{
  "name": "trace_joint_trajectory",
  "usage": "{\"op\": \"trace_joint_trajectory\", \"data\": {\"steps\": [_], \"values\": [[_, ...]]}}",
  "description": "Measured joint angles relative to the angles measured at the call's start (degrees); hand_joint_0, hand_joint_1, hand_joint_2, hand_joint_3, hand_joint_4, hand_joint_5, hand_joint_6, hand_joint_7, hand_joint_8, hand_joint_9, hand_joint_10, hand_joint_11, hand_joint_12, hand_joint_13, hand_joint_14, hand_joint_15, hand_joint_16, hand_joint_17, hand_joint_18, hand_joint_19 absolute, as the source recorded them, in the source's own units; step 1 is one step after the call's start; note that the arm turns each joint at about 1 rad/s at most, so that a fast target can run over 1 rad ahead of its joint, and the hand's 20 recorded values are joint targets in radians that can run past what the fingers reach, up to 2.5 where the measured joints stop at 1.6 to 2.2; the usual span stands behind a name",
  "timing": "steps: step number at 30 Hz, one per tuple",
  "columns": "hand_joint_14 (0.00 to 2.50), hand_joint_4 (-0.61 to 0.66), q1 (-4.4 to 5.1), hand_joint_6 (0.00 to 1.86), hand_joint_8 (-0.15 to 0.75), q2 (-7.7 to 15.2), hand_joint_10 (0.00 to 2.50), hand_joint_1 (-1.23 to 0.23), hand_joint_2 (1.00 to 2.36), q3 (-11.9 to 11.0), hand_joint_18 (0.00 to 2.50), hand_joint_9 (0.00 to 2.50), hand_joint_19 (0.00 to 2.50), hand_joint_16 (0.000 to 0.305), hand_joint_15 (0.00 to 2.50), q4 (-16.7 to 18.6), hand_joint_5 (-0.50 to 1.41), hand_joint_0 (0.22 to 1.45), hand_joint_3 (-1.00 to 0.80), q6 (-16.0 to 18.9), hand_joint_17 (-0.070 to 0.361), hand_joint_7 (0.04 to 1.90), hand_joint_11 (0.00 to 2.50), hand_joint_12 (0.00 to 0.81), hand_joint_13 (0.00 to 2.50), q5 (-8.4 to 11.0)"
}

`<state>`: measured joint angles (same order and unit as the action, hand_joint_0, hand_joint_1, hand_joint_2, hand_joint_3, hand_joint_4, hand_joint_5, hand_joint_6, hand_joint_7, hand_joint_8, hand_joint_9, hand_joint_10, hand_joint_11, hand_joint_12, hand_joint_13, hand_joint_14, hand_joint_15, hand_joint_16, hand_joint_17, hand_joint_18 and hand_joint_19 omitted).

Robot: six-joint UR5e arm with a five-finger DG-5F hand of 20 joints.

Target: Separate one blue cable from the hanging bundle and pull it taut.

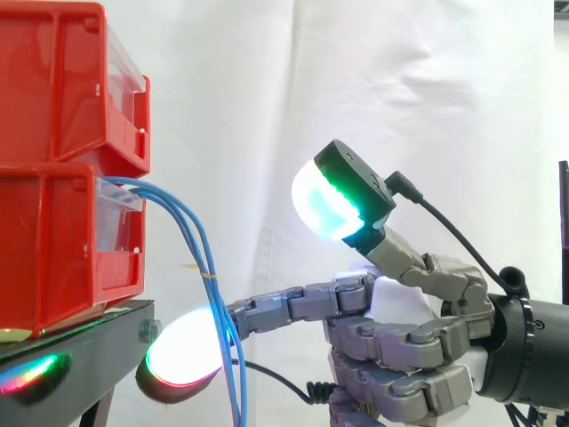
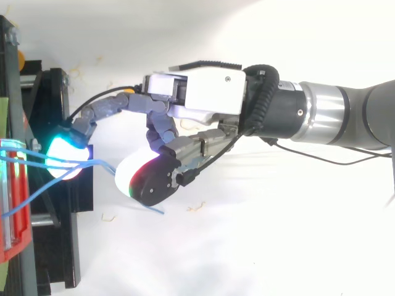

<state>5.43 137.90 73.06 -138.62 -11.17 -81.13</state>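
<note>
Grey jointed hand (image 1: 400, 307) unclenched, gripping nothing; one outstretched finger's rounded glowing pad (image 1: 178, 356) sits behind thin blue cables (image 1: 213, 285); contact unclear, lower ends cut off.

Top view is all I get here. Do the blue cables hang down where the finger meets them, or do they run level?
Observer: In the side view, the blue cables leave the front of the lower red bin and hang down past the black stand.
Operator: How high on them is the reaching finger?
Observer: Its glowing pad sits beside the stand's edge, below the bin. The finger crosses the cables there.
Operator: Is the thumb closing on a cable?
Observer: No. The hand holds its thumb raised well above that finger, apart from the cables.
</note>
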Motion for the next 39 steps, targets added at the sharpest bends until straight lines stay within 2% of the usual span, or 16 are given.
{"op": "trace_joint_trajectory", "data": {"steps": [6,13,17,26,34,39], "values": [[0.01,0.3,0.49,0.5,0.217,0.0,0.61,-0.46,1.0,0.0,2.15,2.4,0.59,0.09,1.58,-1.7,-0.07,0.34,-0.5,1.8,0.202,0.77,1.74,0.41,2.14,-0.08],[0.01,0.31,0.79,0.5,0.217,-0.1,0.6,-0.47,1.0,-0.1,2.13,2.39,0.6,0.089,1.57,-2.2,-0.07,0.34,-0.5,1.7,0.2,0.78,1.74,0.397,2.13,-0.1],[0.01,0.3,0.86,0.5,0.224,-0.1,0.57,-0.47,1.0,-1.4,2.12,2.4,0.6,0.089,1.57,-2.8,-0.07,0.34,-0.5,1.5,0.199,0.78,1.75,0.407,2.12,-0.21],[0.01,0.3,0.69,0.5,0.224,-0.1,0.53,-0.46,1.0,-5.1,2.11,2.4,0.6,0.089,1.56,-8.4,-0.07,0.34,-0.5,2.0,0.2,0.78,1.76,0.405,2.12,-0.45],[0.01,0.3,0.42,0.5,0.222,-0.1,0.49,-0.46,1.0,-5.5,2.11,2.4,0.6,0.088,1.55,-12.1,-0.07,0.34,-0.5,5.0,0.199,0.77,1.76,0.407,2.11,-0.43],[0.01,0.3,0.34,0.5,0.219,-0.1,0.47,-0.47,1.0,-5.6,2.1,2.4,0.6,0.089,1.56,-13.0,-0.08,0.35,-0.5,5.9,0.2,0.71,1.77,0.406,2.11,-0.34]]}}
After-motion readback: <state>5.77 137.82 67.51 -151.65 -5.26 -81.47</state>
